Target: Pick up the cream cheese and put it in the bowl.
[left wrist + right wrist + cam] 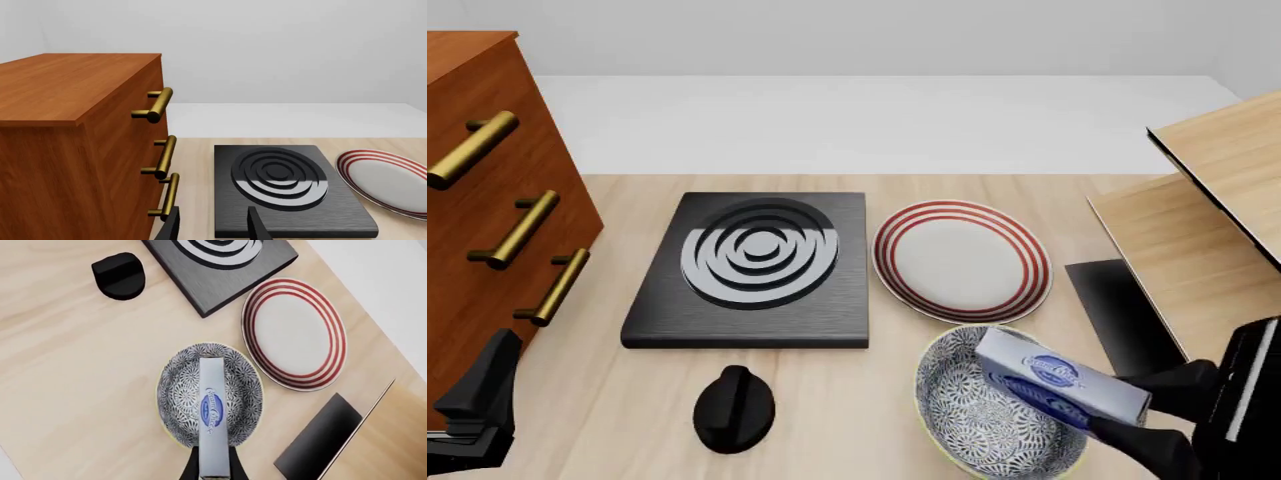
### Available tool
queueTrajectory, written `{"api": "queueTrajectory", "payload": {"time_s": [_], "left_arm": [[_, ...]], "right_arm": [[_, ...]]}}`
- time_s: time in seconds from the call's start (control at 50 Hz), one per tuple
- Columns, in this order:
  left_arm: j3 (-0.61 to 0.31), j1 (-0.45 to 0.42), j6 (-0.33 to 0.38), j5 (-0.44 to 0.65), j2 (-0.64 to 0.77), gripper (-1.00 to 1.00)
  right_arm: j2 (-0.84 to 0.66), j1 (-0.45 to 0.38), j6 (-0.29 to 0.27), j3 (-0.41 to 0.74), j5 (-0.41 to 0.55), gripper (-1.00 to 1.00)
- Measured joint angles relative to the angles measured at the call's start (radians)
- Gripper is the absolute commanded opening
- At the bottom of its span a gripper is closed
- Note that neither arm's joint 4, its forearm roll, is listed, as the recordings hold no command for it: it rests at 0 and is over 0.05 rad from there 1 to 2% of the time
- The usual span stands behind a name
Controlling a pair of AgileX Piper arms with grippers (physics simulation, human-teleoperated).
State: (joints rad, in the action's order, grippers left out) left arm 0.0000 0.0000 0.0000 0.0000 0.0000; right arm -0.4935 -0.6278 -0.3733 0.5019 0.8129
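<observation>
The cream cheese (1052,382), a light-blue and white carton with a blue oval logo, is held in my right gripper (1141,412), which is shut on its near end. The carton hangs over the bowl (958,400), which has a grey-and-white floral inside and a cream rim. In the right wrist view the carton (211,407) lies across the middle of the bowl (179,390), with the gripper (212,472) at its end. I cannot tell whether the carton touches the bowl. My left gripper (478,405) is open and empty at the near left, also seen in the left wrist view (215,227).
A black stove plate (754,265) with grey rings lies mid-table, with a black knob (734,408) in front of it. A white plate with red rings (961,260) sits behind the bowl. A wooden drawer cabinet (481,200) stands at the left, and a wooden rack (1201,220) at the right.
</observation>
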Motion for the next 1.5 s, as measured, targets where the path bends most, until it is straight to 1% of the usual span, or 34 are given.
{"api": "queueTrajectory", "payload": {"time_s": [0.36,0.72,1.14,1.5], "left_arm": [[0.0,0.0,0.0,0.0,0.0,1.0],[0.0,0.0,0.0,0.0,0.0,1.0],[0.0,0.0,0.0,0.0,0.0,1.0],[0.0,0.0,0.0,0.0,0.0,1.0]], "right_arm": [[-0.115,-0.004,0.019,-0.029,-0.098,-1.0],[-0.182,-0.013,0.047,-0.08,-0.193,-1.0],[-0.211,-0.021,0.078,-0.128,-0.256,-1.0],[-0.215,-0.021,0.095,-0.146,-0.273,-1.0]]}}
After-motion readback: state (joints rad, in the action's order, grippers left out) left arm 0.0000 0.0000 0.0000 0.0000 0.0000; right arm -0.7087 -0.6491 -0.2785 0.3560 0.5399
